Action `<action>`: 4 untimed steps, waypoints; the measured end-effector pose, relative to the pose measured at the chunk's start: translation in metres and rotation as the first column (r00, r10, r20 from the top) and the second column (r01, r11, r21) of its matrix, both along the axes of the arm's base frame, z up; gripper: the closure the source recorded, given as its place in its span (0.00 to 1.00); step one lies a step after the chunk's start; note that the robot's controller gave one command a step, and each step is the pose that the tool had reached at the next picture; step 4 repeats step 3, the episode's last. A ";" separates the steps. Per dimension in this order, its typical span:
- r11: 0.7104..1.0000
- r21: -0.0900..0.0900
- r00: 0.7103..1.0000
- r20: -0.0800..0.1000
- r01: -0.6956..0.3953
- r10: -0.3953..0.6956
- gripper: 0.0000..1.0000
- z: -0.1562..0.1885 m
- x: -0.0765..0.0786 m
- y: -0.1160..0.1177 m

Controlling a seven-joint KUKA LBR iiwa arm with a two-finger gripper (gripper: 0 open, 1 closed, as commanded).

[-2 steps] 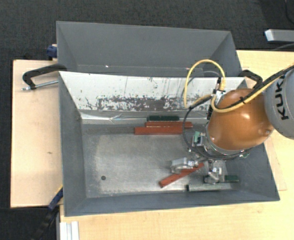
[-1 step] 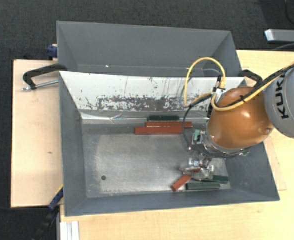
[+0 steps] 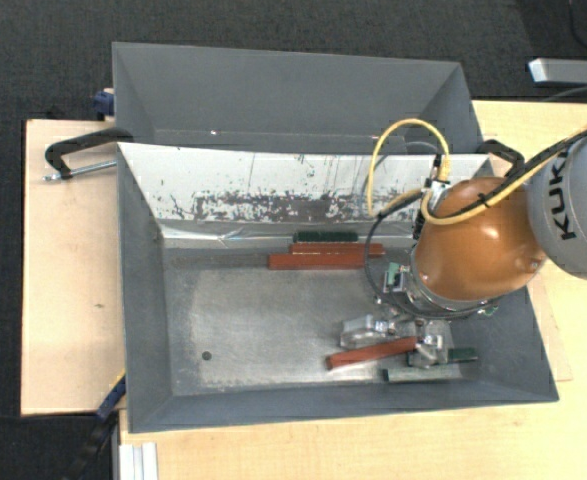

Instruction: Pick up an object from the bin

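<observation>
While the gripper sits low at four o'clock in the bin, over a red-brown bar with a dark green bar just beside it at five o'clock, I judge that nothing is lifted yet. Gripping and raising are left. The orange cover hides much of the claw, so I cannot tell whether it is wide, narrow or holding. A second red bar and a second green bar lie by the back wall at one o'clock.
</observation>
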State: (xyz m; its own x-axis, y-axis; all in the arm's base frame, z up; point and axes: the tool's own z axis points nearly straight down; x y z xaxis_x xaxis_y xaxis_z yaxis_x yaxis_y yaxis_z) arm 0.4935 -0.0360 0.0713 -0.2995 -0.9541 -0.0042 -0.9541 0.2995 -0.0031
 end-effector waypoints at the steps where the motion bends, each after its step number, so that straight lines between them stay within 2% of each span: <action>1: 1.000 -0.002 1.000 0.005 0.002 -0.002 1.00 0.002 0.002 -0.001; 2: 1.000 -0.002 1.000 0.005 0.002 -0.002 1.00 0.002 0.002 -0.001; 3: 1.000 -0.001 1.000 0.000 -0.014 0.014 1.00 0.146 0.008 0.012; 4: 1.000 -0.001 1.000 0.000 -0.014 0.014 1.00 0.146 0.008 0.012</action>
